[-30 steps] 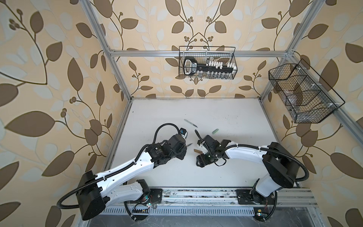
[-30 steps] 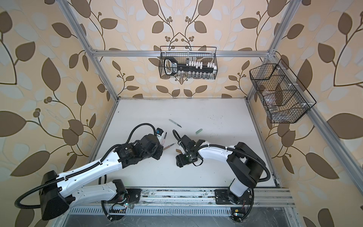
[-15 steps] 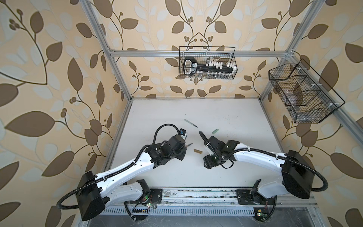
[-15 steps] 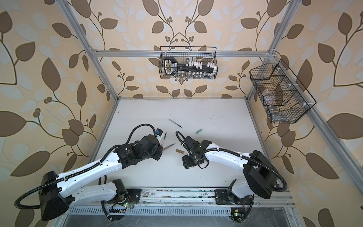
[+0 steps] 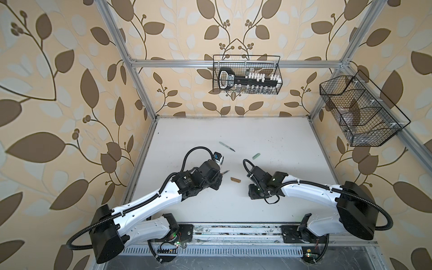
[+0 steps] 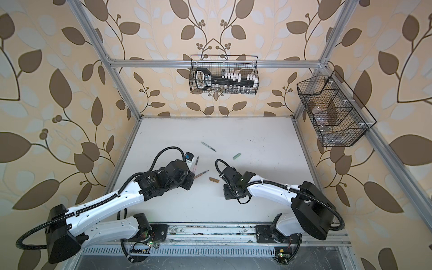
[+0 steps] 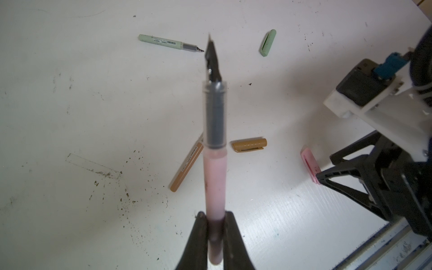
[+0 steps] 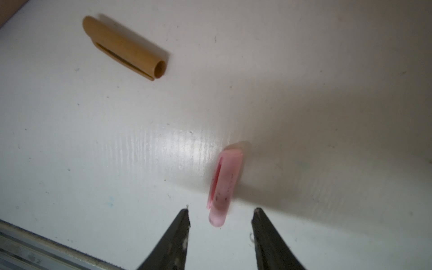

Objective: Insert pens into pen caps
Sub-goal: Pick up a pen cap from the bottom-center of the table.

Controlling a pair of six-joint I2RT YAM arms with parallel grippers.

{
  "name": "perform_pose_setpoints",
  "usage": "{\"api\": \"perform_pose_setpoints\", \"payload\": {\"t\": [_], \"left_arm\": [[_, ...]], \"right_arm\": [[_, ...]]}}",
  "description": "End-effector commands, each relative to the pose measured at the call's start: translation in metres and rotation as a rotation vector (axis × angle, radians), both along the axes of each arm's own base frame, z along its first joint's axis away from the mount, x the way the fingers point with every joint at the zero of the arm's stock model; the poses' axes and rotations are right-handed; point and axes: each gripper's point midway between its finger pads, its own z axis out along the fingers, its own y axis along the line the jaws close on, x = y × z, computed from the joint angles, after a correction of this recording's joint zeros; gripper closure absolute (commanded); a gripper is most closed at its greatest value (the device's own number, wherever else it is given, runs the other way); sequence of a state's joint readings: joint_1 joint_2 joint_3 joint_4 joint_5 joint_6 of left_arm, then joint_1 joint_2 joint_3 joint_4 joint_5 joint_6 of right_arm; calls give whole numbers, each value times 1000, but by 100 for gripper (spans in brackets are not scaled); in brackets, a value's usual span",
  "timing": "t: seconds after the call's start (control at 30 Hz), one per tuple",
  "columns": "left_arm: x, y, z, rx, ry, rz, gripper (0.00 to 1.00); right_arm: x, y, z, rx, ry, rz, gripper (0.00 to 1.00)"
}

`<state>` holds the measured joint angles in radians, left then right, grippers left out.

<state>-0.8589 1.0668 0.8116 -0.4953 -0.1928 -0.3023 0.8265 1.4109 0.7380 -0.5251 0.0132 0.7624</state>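
My left gripper (image 7: 215,216) is shut on the rear end of the pink pen (image 7: 214,177), which sticks out with its dark tip forward above the table; the pen also shows in a top view (image 6: 196,164). Under it lie the brown pen (image 7: 187,168) and the brown cap (image 7: 249,145). The pink cap (image 8: 225,180) lies on the table. Its rounded end sits between the fingertips of my right gripper (image 8: 221,210), which is open and not touching it. Farther back lie the green pen (image 5: 226,146) and green cap (image 5: 256,156).
A wire basket (image 5: 246,74) with a black tool hangs on the back wall. Another wire basket (image 5: 360,112) hangs on the right wall. An aluminium rail (image 5: 233,231) runs along the table's front edge. The two wrists face each other several cap lengths apart.
My right arm has shifted to the right and slightly toward the front, uncovering the brown cap. The left arm and its pink pen have stayed put.
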Motion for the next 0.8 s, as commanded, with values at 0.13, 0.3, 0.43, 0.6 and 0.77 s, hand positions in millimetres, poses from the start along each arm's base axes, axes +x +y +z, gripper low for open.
{"api": "perform_pose_setpoints", "payload": {"t": [0.13,0.3,0.43,0.6,0.77], "left_arm": [[0,-3,11,-33,-38,-15,87],[0,-4,11,-38,-39,-17,87],[0,-6,11,-40,-35,-23,87],[1,-6,11,-36,-34,-22,87],[1,-5,11,-35,-36,-17,87]], "right_arm": [[7,8,-2,73,-1,41,57],[10,3,-9,96,13,35,61],[7,-1,-15,85,35,46,63],[6,0,-20,102,51,46,66],[6,-3,-24,118,56,32,68]]}}
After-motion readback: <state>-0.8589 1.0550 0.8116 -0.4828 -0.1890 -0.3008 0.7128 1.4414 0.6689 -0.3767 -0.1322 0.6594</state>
